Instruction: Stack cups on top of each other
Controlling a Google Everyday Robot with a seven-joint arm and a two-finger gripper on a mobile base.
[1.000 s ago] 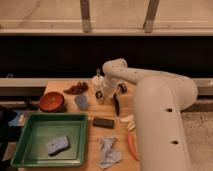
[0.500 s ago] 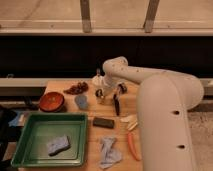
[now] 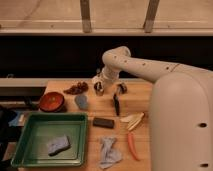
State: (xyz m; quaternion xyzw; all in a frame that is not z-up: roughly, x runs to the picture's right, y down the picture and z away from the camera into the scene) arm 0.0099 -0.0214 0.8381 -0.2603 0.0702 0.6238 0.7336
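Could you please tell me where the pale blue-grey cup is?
In the camera view, the pale blue-grey cup sits just right of the red-and-black bowl, beyond the green tray's far edge; the hand is farther back, to its right.

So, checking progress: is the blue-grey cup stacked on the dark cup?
No, the blue-grey cup stands alone by the red bowl, apart from the dark cup at the pincer farther back.

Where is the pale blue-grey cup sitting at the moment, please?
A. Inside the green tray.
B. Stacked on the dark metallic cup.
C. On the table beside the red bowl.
C: the pale blue-grey cup stands on the table beside the red bowl, outside the green tray; the gripper is farther back, near the far edge.
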